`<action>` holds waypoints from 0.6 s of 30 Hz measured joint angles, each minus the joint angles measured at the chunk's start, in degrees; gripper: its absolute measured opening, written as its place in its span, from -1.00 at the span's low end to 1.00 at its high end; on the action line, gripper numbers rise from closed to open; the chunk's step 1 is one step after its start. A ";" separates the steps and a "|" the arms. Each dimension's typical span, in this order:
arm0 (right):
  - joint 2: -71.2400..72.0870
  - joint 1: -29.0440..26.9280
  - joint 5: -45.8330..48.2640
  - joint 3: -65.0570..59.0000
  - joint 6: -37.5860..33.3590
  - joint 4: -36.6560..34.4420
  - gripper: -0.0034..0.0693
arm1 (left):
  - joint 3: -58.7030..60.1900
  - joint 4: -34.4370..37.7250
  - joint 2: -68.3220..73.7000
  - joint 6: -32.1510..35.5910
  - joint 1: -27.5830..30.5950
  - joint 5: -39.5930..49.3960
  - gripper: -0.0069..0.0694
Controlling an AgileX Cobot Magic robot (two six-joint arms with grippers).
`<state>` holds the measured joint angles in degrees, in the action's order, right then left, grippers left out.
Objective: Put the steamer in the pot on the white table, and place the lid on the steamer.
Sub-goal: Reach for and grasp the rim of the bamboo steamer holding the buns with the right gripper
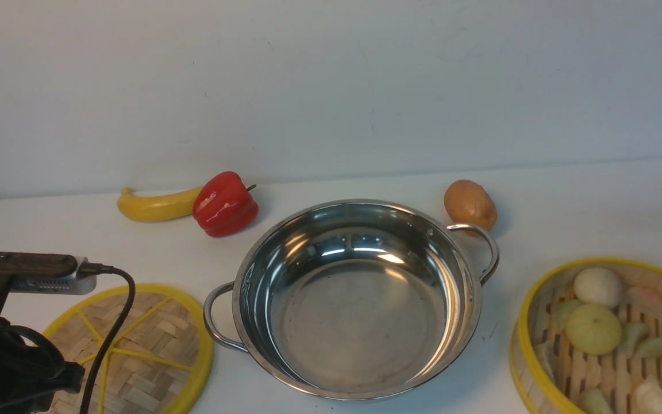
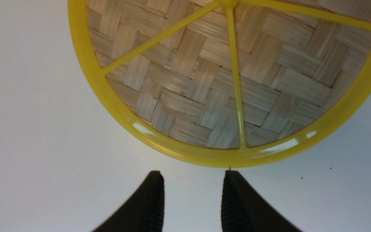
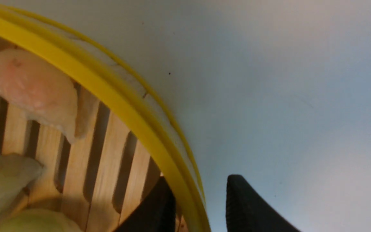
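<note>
While the wide, shiny stainless-steel pot (image 1: 377, 322) stands empty on the plain white surface (image 1: 423, 406), neither half of the task can be called done.
Steamer: the round, pale bamboo basket with yellow rims (image 1: 519, 345) is set on the surface beside the pot, on the robot's right, with dumplings and other food pieces (image 1: 593, 329) on its slatted floor.
Right pincer (image 3: 201, 190): its fingers are spread, one on each side of the basket's rim; no firm pinch is seen.
Lid: the flat, woven-bamboo disc with yellow rim and spokes (image 1: 196, 368) is laid on the surface, on the robot's left of the pot.
Left pincer (image 2: 194, 175): its fingers are held apart near the lid's rim, with nothing between them.
Left to do: the basket is still to be gripped, lifted and lowered into the pot; afterwards it is to be covered with the lid.
</note>
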<state>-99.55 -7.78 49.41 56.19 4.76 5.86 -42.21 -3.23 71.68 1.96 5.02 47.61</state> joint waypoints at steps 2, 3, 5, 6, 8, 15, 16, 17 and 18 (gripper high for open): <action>-1.11 0.00 -0.30 0.00 0.00 0.00 -0.29 | 0.00 0.00 0.00 0.00 0.00 0.00 -0.19; -1.25 0.00 -0.43 0.00 0.00 0.00 -0.31 | 0.00 0.00 0.00 0.00 0.00 0.00 -0.19; -1.66 0.00 -0.75 0.00 0.00 0.00 -0.43 | 0.00 0.00 0.00 0.00 0.00 0.00 -0.19; -1.71 0.00 -0.74 0.00 -0.18 0.00 -0.54 | 0.00 0.00 0.00 0.00 0.00 0.00 -0.19; -1.71 0.00 -0.23 0.00 -1.00 0.43 -0.66 | 0.00 0.00 0.00 0.00 0.00 0.00 -0.19; -1.71 -0.95 2.20 0.28 1.44 1.65 -0.77 | 0.00 0.00 0.00 0.00 0.00 0.00 -0.19; -1.65 -1.73 2.88 0.28 1.64 1.65 -0.77 | 0.00 0.00 0.00 0.00 0.00 0.00 -0.19; -1.59 -2.42 3.28 0.28 1.71 1.70 -0.77 | 0.00 0.00 0.00 0.00 0.00 0.00 -0.19; -1.25 -3.50 3.95 0.35 1.71 1.70 -0.77 | 0.00 0.00 0.00 0.00 0.00 0.00 -0.19</action>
<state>-100.81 -11.28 53.37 56.54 6.46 7.56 -42.21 -3.23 71.68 1.96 5.02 47.61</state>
